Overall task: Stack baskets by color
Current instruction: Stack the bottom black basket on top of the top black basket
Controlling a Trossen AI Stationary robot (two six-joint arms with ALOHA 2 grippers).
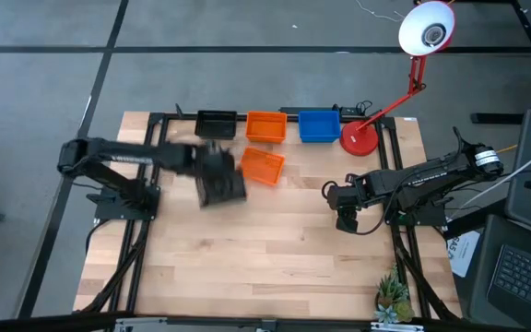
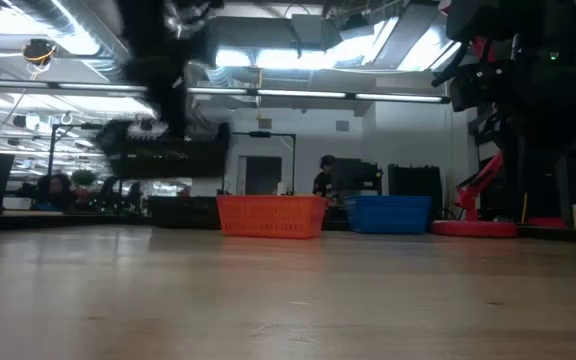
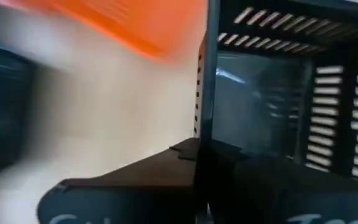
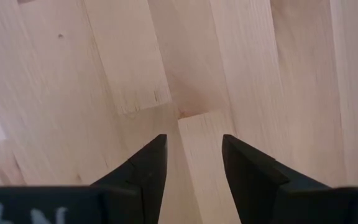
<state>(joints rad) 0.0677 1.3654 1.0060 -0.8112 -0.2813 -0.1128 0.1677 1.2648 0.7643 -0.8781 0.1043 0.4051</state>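
Three baskets stand in a row along the far edge: black [image 1: 215,123], orange [image 1: 265,126] and blue [image 1: 319,126]. A second orange basket [image 1: 262,166] rests on its bottom, alone, nearer the table's middle. Left of it my left gripper [image 1: 208,168] is shut on another black basket [image 1: 221,188], which the low view shows blurred in the air [image 2: 163,150]. My right gripper [image 1: 347,210] hangs open over bare wood on the right [image 4: 194,155] and touches nothing. My left gripper has the black basket by one slotted side wall, at its rim [image 3: 202,118]. One finger [image 3: 123,186] stands outside the wall and the other [image 3: 291,193] inside the basket. The fingers slant down from above. The basket hangs below them, clear of the table.
A red lamp stands at the far right, its round base [image 1: 359,138] next to the blue basket. A small green plant [image 1: 393,297] sits at the near right corner. Bare wood [image 1: 275,258] fills the near half of the table.
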